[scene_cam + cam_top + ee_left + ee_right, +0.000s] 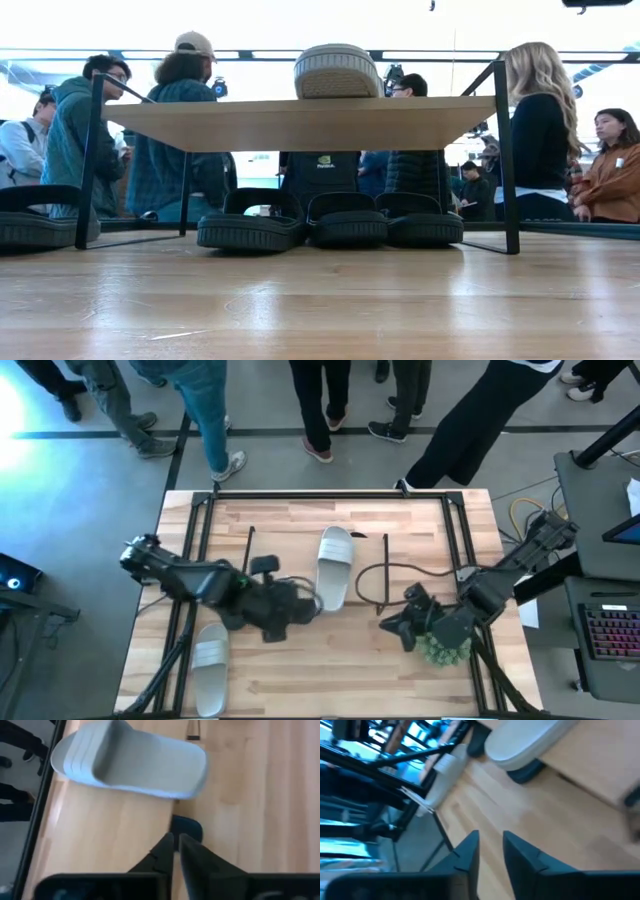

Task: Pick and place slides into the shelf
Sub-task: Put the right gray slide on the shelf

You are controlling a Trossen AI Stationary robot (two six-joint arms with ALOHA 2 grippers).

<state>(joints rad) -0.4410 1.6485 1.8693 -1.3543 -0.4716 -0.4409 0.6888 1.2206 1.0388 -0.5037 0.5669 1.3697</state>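
Slides are spread about: I see one pale slide (335,567) lying on the shelf (300,122) top board, three black slides (343,221) in a row under it on the worktop (300,680), another black one (38,217) just outside the shelf leg, and a second pale slide (209,667) lying on the worktop near the front edge. My left hand (175,851) hovers high by the shelf, fingers together and empty. My right hand (490,851) hangs over bare worktop, fingers a little apart, gripping nothing. People stand beyond the worktop.
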